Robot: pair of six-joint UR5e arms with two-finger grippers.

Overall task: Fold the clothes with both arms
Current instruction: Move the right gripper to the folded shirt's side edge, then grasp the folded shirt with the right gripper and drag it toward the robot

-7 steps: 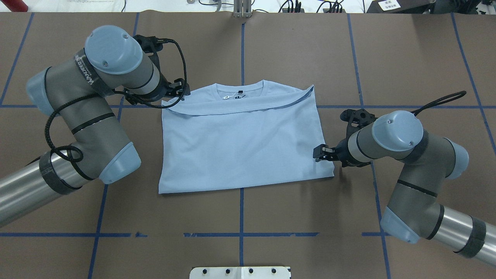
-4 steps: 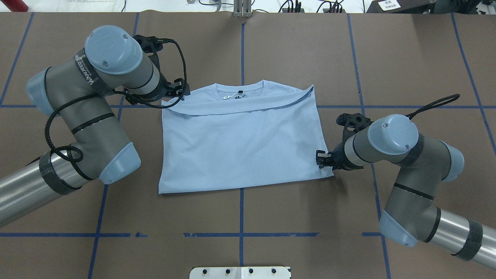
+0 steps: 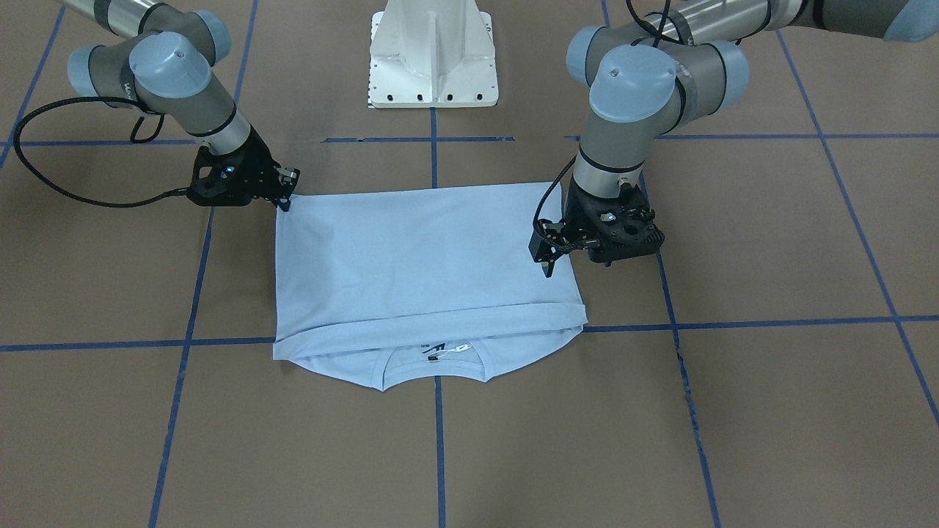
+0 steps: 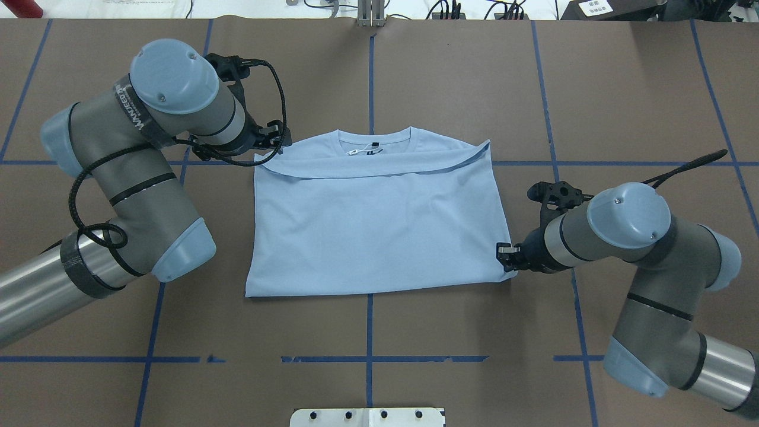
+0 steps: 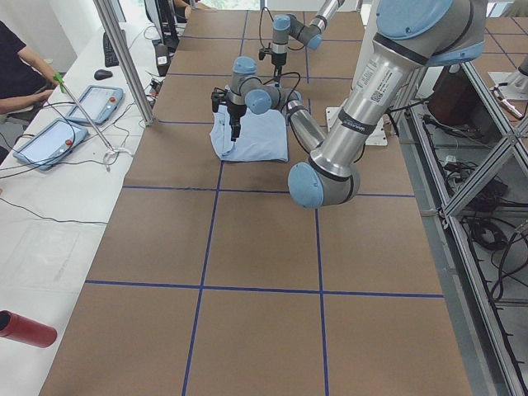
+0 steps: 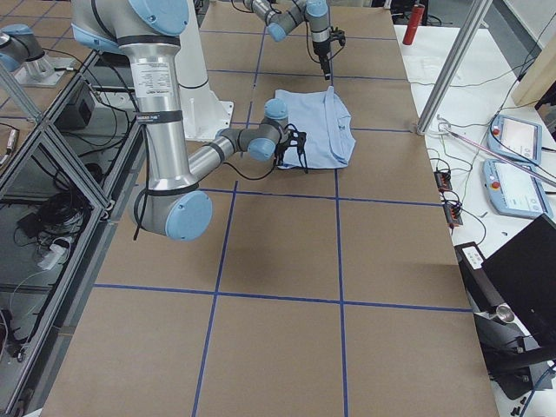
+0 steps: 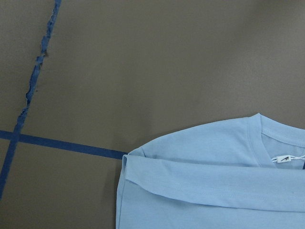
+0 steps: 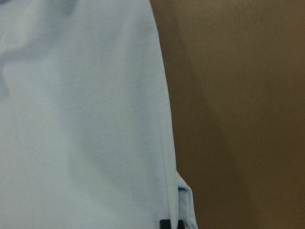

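Closest to the robot was the white base (image 4: 367, 417). Just past it the light blue T-shirt (image 4: 373, 231) lay flat on the brown tabletop (image 4: 474, 332), over the blue tape lines (image 4: 369, 323), with its bottom folded up nearly to the collar (image 4: 373, 137). The right fingers (image 4: 503, 250) were clenched on its near right corner, while the left fingers (image 3: 544, 253) hung at the far left corner beside a looping black cable (image 4: 278, 95), spread or closed I couldn't tell, and way back sat a red cylinder (image 4: 21, 7).

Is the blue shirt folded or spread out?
Folded: the shirt is a rectangle, sleeves hidden, one layer lapped over below the collar.
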